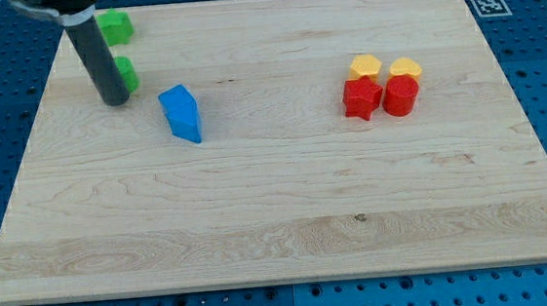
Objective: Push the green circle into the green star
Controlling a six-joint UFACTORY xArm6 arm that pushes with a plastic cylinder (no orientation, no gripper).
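Note:
The green circle (128,73) sits near the view's upper left, partly hidden behind my rod. The green star (114,27) lies just above it, close to the board's top edge, with a small gap between them. My tip (115,100) rests on the board just below and to the left of the green circle, touching or almost touching it.
A blue block (181,113), made of two pieces together, lies to the right of my tip. At the view's right a red star (362,98), a red block (400,95) and two yellow blocks (365,66) (405,67) cluster together. The wooden board (279,221) ends at blue pegboard.

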